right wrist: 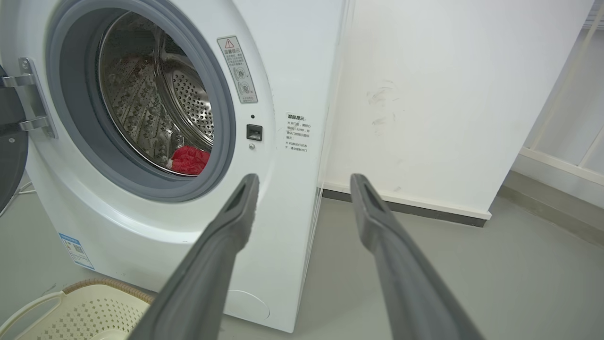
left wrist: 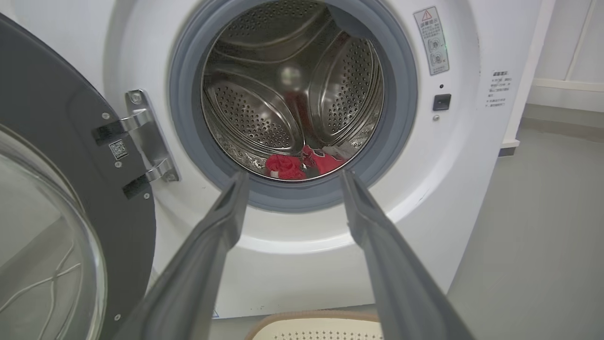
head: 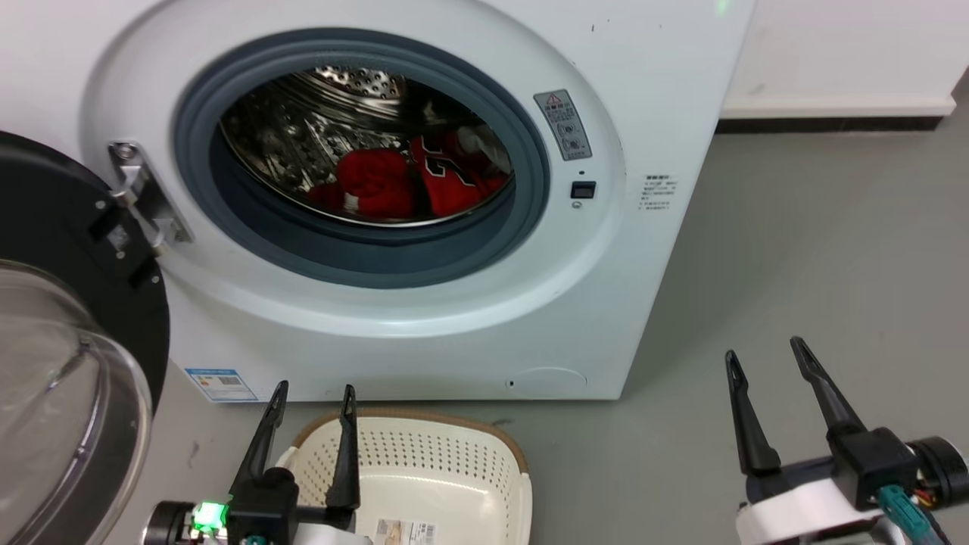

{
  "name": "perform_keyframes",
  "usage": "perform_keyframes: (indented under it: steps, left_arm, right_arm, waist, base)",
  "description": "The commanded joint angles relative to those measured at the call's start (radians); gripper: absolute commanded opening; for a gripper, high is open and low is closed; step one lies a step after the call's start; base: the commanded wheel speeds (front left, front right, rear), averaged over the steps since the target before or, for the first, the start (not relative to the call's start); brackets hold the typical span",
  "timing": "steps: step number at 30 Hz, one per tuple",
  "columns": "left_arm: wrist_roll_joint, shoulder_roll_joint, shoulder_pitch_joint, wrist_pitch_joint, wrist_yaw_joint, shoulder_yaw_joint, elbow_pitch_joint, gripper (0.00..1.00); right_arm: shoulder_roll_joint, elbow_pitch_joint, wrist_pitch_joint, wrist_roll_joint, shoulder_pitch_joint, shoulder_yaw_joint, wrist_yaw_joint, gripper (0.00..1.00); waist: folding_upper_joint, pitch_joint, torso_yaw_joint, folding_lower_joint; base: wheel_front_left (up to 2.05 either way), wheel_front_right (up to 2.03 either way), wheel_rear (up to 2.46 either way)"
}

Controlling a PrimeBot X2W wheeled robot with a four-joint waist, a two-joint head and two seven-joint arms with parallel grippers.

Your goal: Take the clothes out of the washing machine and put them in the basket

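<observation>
Black tapered fingers (head: 748, 420) — white wrist cuff (head: 795, 513).

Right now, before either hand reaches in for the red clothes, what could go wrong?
The plain red garment and the jersey lie low in the drum behind the grey door seal; the left hand, reaching in, may scrape the seal or snag both at once.
The open door stands on the left hand's side; a swing of that arm could knock it.
The basket is small beside the washing machine, so a dangling garment might land on the floor.
</observation>
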Motion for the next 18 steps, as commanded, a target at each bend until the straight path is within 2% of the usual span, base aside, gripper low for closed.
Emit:
perform_keyframes:
  steps: [1,9,14,18]
  left_arm:
    - [0.0,0.01,-0.015,-0.002,-0.006,0.002,0.006,1.0]
    - [0.013,0.117,-0.139,-0.003,-0.068,0.058,0.055,1.0]
    - [-0.002,0.188,-0.296,-0.002,-0.116,0.093,0.11,1.0]
    - [-0.012,0.245,-0.47,-0.002,-0.166,0.109,0.266,1.0]
  right_arm:
    - [-0.001,-0.006,-0.002,-0.008,-0.023,0.005,-0.001,1.0]
    - [-0.001,-0.039,-0.002,0.028,-0.099,0.034,-0.001,1.0]
    - [-0.001,-0.054,-0.002,0.051,-0.125,0.046,-0.001,1.0]
    - [0.0,-0.072,-0.002,0.059,-0.149,0.063,-0.001,1.0]
  waist:
    - [0.0,0.028,-0.021,0.0]
    - [0.0,0.212,-0.145,0.0]
    - [0.0,0.323,-0.187,0.0]
    - [0.0,0.408,-0.209,0.0]
  base:
    - [0.0,0.0,0.0]
    - [0.0,0.0,0.0]
    - [0.0,0.0,0.0]
    - [0.0,0.0,0.0]
